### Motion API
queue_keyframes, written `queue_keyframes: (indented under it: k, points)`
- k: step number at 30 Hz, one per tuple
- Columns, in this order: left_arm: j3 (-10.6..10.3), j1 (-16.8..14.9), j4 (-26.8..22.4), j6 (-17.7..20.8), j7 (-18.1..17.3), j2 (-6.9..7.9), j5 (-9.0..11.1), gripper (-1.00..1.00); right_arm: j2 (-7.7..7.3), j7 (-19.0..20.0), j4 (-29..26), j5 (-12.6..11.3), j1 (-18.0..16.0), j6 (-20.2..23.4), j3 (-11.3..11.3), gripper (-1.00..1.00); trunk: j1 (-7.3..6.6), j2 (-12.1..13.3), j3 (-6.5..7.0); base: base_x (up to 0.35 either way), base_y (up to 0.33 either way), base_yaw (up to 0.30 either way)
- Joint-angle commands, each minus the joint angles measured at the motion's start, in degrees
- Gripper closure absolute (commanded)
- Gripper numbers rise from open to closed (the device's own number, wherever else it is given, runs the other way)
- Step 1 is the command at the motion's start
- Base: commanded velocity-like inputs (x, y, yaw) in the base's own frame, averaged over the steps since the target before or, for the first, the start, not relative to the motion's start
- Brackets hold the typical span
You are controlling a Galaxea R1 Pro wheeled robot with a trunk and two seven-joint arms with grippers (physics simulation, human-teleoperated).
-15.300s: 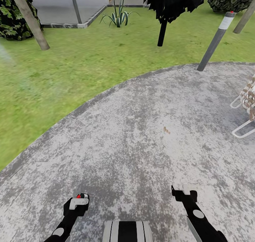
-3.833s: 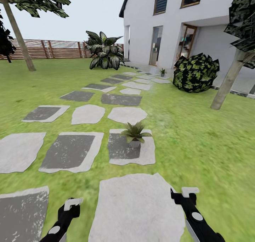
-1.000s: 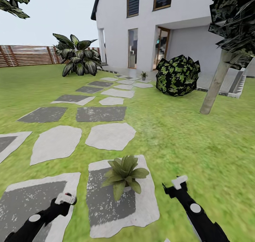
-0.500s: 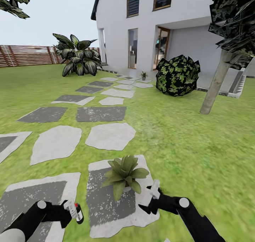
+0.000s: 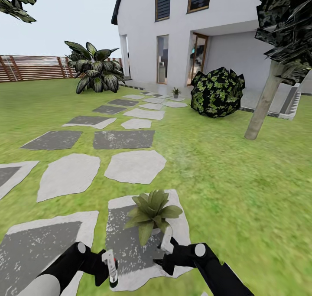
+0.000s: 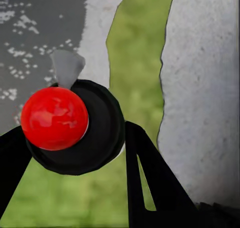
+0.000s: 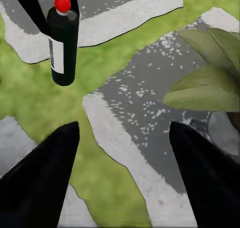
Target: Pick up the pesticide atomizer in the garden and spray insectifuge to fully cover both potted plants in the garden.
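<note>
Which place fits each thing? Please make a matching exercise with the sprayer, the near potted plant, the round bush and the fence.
Things:
1. sprayer
2. near potted plant
3. round bush
4. fence

Places:
A. at the far edge of the lawn
B. in the left end effector
C. on a stepping stone
D. beside the house

Pairs: 1-B, 2-C, 3-D, 4-A

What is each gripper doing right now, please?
Left gripper: shut on the pesticide atomizer.
Right gripper: open, holding nothing.
</note>
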Motion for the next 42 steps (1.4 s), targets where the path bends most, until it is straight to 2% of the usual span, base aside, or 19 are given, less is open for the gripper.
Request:
queue_keyframes:
  k: [1,2,3,5,11,15,21,28,36,42]
  points:
    - [0.2,0.0,-0.1,-0.3,-0.2,-0.13,-0.6,1.0,0.08,0.2,-0.3,0.3,-0.1,0.7,0.1,1.0,-0.01,0.0,-0.05,0.0,0.0,0.0]
    - [0.2,0.0,0.0,-0.4,-0.2,-0.24,-0.7,1.0,0.1,0.3,-0.5,0.4,-0.2,0.8,0.1,1.0,-0.01,0.0,-0.05,0.0,0.0,0.0]
    - [0.2,0.1,0.0,-0.9,-0.3,-1.09,-0.9,1.0,0.13,0.3,-1.1,0.4,-0.8,1.1,0.2,1.0,-0.01,0.0,-0.05,0.0,0.0,0.0]
    - [-0.1,0.0,0.0,-1.4,-0.3,-1.79,-0.9,1.0,0.14,0.3,-1.2,0.4,-1.0,1.2,0.2,1.0,-0.01,0.0,-0.05,0.0,0.0,0.0]
    - [-4.3,0.0,-0.1,-3.2,-0.1,-4.11,-0.9,1.0,0.22,0.5,-1.2,0.3,-3.0,1.3,0.3,1.0,-0.01,0.0,-0.05,0.0,0.0,0.0]
    - [-4.8,-0.1,-0.2,-3.2,0.0,-5.54,-1.0,1.0,0.46,2.2,-1.2,0.3,-3.5,1.3,0.3,1.0,-0.01,0.0,-0.05,0.0,0.0,0.0]
    - [-4.9,-0.2,-1.5,-3.1,-0.1,-7.4,-1.0,1.0,1.07,2.6,-0.9,0.4,-4.1,1.3,0.3,1.0,-0.01,0.0,-0.05,0.0,0.0,0.0]
    - [-4.9,-0.9,-2.3,-3.2,-0.4,-8.25,-1.0,1.0,1.11,2.9,-0.8,0.4,-4.2,1.3,0.3,1.0,-0.01,0.0,-0.05,0.0,0.0,0.0]
    - [-4.9,-3.1,-2.3,-3.3,-3.7,-8.43,-0.9,1.0,1.09,4.3,-0.7,1.0,-4.2,1.3,0.3,1.0,-0.01,0.0,-0.05,0.0,0.0,0.0]
    - [-4.9,-3.5,-2.3,-3.4,-5.0,-8.51,-0.6,1.0,1.11,4.3,-0.7,1.0,-4.2,1.3,0.3,1.0,-0.01,0.0,-0.05,0.0,0.0,0.0]
